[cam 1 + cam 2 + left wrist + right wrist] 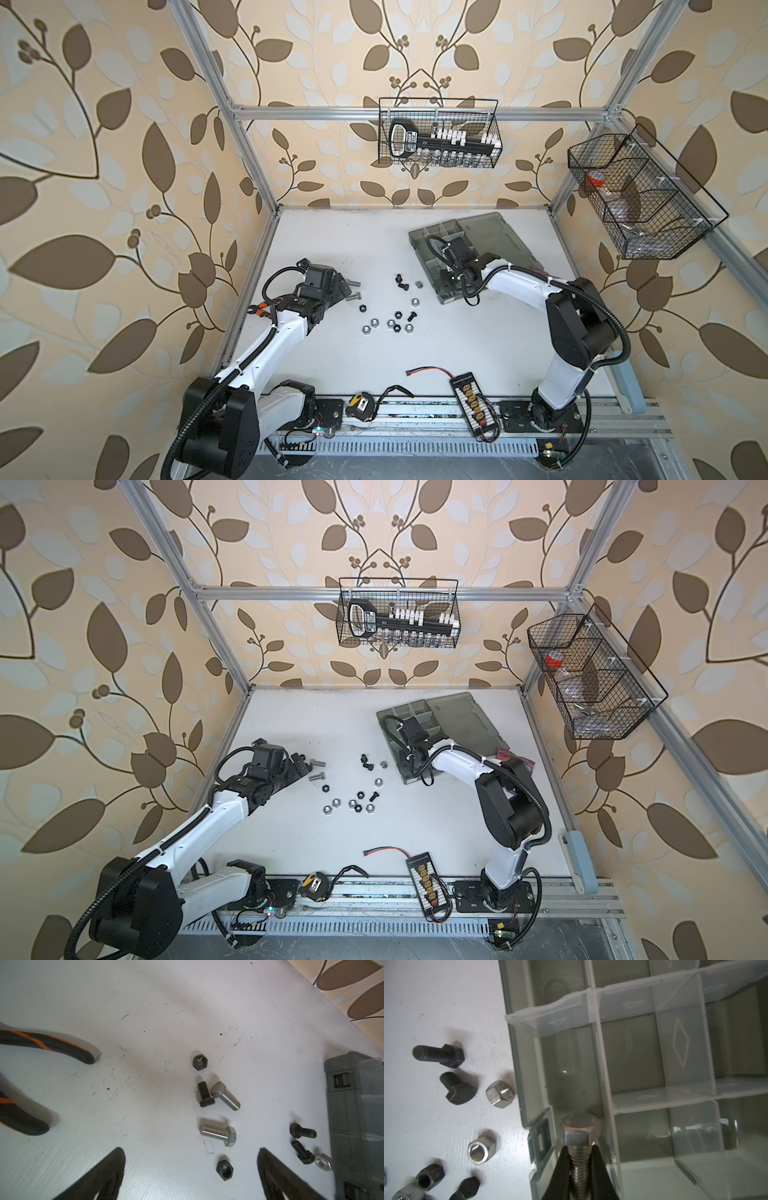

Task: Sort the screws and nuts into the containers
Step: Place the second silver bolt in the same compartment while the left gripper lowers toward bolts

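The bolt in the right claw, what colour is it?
The bolt is shiny silver; the right wrist view shows it best.

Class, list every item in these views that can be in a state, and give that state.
left gripper, open and empty
right gripper, shut on the silver screw
silver screw, held by its thread over an edge compartment
organizer case, lid open
loose screws, lying on the table
loose nuts, lying on the table
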`<move>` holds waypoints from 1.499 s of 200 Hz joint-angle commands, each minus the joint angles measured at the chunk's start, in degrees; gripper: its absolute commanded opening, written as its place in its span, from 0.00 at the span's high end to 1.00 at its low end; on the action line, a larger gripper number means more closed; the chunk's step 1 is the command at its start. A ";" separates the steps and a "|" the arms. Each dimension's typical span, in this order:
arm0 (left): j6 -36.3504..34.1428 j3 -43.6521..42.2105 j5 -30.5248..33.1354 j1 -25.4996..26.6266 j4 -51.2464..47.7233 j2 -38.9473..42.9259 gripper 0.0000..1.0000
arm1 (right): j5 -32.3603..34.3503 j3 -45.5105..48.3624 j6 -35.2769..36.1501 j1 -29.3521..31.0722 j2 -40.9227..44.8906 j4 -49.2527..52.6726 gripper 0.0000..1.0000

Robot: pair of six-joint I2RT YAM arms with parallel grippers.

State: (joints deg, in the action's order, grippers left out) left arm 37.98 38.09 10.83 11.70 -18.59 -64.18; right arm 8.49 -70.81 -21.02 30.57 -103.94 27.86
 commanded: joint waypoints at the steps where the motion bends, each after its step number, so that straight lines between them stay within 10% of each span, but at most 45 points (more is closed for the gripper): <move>1: 0.59 2.79 -0.06 0.60 -0.57 -0.89 0.01 | 2.94 -3.62 1.33 1.35 -2.51 0.62 1.00; 115: 0.66 2.78 -2.56 0.82 1.02 -3.62 0.02 | 4.60 -5.96 1.50 1.35 -4.28 1.81 0.61; 216: 4.10 12.13 0.49 4.43 -0.09 -17.78 0.28 | 1.63 -3.66 0.36 1.48 4.47 -1.39 0.47; 245: 9.42 17.41 3.84 7.88 -3.11 -25.04 0.32 | 2.00 -2.51 0.19 1.43 5.87 -2.18 0.31; 263: 13.58 19.71 6.24 9.09 -4.32 -28.35 0.34 | 2.80 -1.27 -0.15 1.50 6.64 -2.61 0.01; 300: 18.90 22.74 9.54 9.48 -5.27 -34.01 0.38 | 3.62 0.47 -0.25 1.34 8.85 -2.97 0.00</move>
State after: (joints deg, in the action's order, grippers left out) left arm 50.85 57.93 15.05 21.19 -21.10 -96.01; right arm 10.98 -71.81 -20.95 31.81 -97.71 25.15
